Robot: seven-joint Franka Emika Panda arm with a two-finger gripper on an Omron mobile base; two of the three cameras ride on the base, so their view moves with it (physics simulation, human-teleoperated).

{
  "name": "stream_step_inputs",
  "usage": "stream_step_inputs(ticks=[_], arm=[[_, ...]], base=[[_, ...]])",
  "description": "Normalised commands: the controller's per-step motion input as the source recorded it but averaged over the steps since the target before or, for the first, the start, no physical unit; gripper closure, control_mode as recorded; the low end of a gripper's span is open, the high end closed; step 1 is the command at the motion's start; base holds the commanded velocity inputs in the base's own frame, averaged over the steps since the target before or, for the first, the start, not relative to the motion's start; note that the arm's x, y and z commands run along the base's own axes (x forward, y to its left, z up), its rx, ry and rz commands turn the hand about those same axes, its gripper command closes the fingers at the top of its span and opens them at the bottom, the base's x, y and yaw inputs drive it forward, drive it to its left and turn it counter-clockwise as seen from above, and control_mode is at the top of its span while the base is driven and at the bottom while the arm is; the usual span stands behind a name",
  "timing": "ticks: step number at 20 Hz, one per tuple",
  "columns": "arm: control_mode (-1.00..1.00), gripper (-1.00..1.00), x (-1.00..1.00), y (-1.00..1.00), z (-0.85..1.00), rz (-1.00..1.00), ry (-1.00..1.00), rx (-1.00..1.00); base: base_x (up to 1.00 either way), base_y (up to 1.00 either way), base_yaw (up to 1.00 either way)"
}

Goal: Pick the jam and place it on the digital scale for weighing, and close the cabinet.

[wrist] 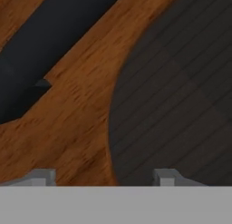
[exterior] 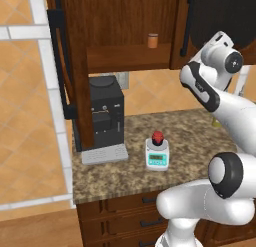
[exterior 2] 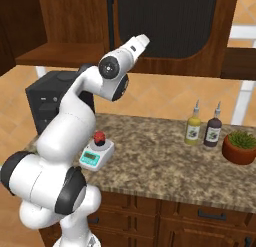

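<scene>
The wall [exterior: 20,106] has big orange tiles. A speckled brown stone counter [exterior: 125,176] sits on dark wooden drawers [exterior 2: 200,216] with black handles.

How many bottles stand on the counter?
2. The yellow bottle and the dark bottle stand side by side near the back of the counter, just left of the potted plant. More may be hidden behind the arm.

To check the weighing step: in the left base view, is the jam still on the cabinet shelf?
No, the jam sits on top of the scale on the counter.
</scene>
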Motion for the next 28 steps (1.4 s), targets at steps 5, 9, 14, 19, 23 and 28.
stream_step_inputs(ticks=[5, 9, 14, 19, 23, 28], arm=[[-1.0, -1.0, 0.09, 0.08, -0.02, 0.0, -0.01, -0.01], [-1.0, -1.0, -0.94, -0.04, 0.44, 0.0, -0.13, 0.0], [-1.0, -1.0, -1.0, 0.0, 0.43, 0.0, -0.12, 0.0], [-1.0, -1.0, -1.0, 0.23, 0.01, 0.02, -0.26, 0.0], [-1.0, -1.0, -1.0, 0.56, -0.06, 0.06, -0.16, 0.0], [-1.0, -1.0, -0.99, 0.87, -0.13, 0.18, -0.21, -0.01]], base=[[0.0, 0.0, 0.0], [0.0, 0.0, 0.0], [0.0, 0.0, 0.0], [0.0, 0.0, 0.0], [0.0, 0.0, 0.0], [0.0, 0.0, 0.0]])
